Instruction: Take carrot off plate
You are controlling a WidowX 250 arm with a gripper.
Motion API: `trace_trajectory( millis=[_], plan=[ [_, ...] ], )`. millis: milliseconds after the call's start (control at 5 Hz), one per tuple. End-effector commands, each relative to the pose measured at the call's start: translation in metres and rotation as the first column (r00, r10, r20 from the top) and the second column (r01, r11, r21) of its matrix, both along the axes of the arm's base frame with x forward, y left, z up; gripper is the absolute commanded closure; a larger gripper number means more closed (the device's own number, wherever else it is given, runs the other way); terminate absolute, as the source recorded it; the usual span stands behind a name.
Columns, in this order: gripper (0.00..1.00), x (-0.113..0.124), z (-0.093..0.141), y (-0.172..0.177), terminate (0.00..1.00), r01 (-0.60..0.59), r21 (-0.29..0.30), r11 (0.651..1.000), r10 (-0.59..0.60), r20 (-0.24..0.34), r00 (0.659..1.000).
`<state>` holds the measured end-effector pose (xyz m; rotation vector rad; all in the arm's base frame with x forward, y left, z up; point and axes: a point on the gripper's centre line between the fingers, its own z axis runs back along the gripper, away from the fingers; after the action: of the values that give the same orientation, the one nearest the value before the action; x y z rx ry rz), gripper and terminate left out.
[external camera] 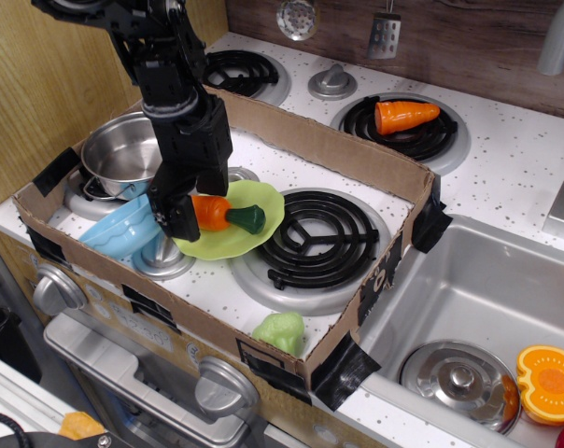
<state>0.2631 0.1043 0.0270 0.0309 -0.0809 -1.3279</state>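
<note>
Left of frame centre, the carrot (218, 213) is clamped by the closed gripper (182, 217) over the plate (237, 235); no legible writing is seen.

Arm: black, entering from upper left, angled steeply downward. Hand (181, 217): pointing down, fingers closed on the carrot (224, 214).

Bright, even light falls from above, with soft, short shadows. The steel pot (133, 149) and the sink lid (461, 378) carry white glare, and the white speckled bench (515, 154) looks nearly washed out. The black arm (175, 112) shows little detail. Focus is sharp mid-frame, softening slightly toward the bottom-left corner.
</note>
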Motion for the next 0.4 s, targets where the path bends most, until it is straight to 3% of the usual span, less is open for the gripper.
trace_trajectory(
  millis=[0,200],
  plan=[
    [1.0,0.0112,0.0065,-0.0035,0.0,-0.025,-0.006,1.0,0.025,0.039,0.999],
    [1.0,0.0128,0.0074,-0.0047,0.0,-0.014,-0.016,1.0,0.015,0.033,0.999]
  ],
)
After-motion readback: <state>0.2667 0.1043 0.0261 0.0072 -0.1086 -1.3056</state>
